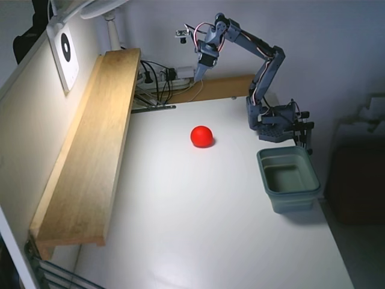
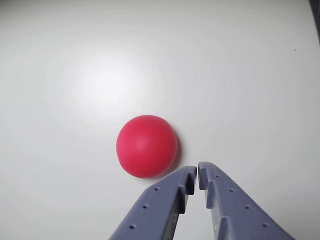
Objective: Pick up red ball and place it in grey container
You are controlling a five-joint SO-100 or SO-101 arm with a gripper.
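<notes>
In the wrist view the hand [image 2: 196, 175] is cut off by the bottom edge, only its two fingertip ends showing. The red ball [image 2: 147, 146] hides its own contact with the bench [image 2: 100, 60]. In the fixed view the hand [image 1: 198, 74] is too small to read, and the grey container [image 1: 289, 179] hides its far outer wall.
</notes>
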